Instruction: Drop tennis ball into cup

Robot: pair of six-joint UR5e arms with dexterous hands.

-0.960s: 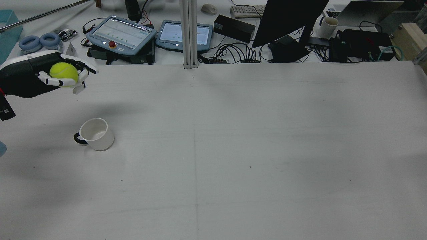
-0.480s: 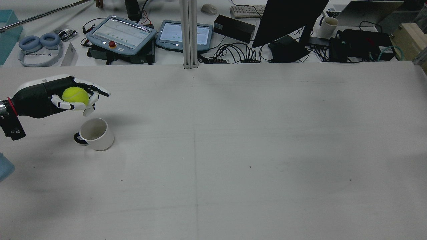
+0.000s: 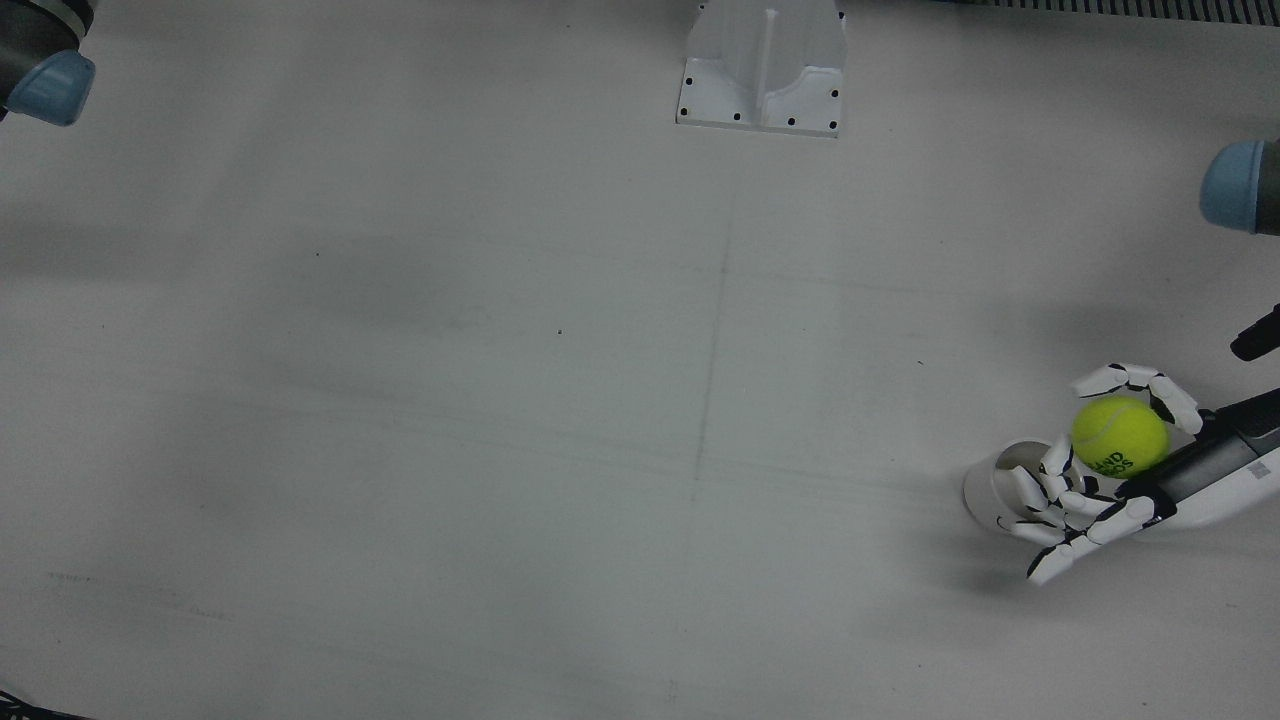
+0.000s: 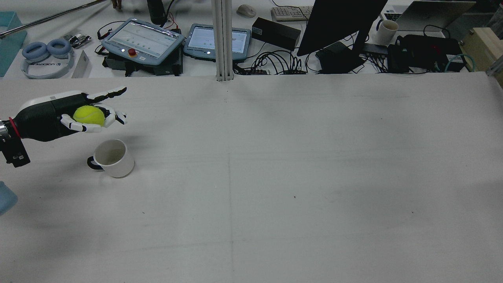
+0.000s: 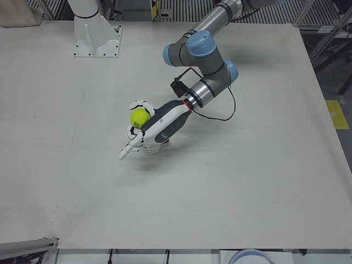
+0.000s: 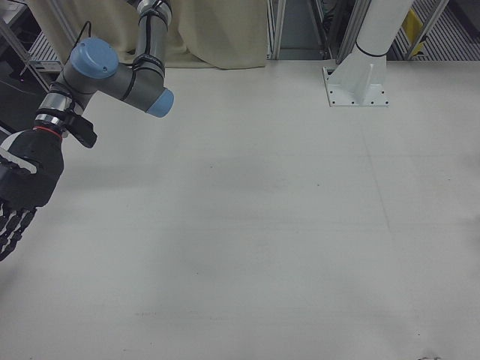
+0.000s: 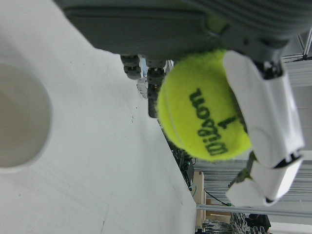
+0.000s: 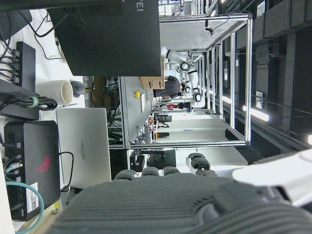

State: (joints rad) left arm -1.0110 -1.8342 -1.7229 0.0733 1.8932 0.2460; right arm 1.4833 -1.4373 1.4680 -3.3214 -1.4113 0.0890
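Note:
My left hand point(image 4: 59, 114) carries a yellow tennis ball point(image 4: 89, 115) in the air at the table's left side. Its upper fingers are stretched out and the ball rests on the lower ones. A white cup point(image 4: 112, 158) with a dark handle stands upright just in front of and below the hand. In the front view the fingers point(image 3: 1050, 500) reach over the cup point(image 3: 985, 490), and the ball point(image 3: 1120, 436) sits beside its rim. The left hand view shows the ball point(image 7: 204, 117) and the cup's mouth point(image 7: 19, 117). My right hand point(image 6: 22, 187) hangs empty with its fingers straight.
Behind the table's far edge lie headphones point(image 4: 45, 55), two teach pendants point(image 4: 143, 39), cables and a monitor point(image 4: 338, 27). A white post base point(image 3: 762, 65) stands at the table's back middle.
My left hand came down and forward with the ball until it was over the cup. In the last half second its upper fingers spread out straight while the ball stayed in the hand.

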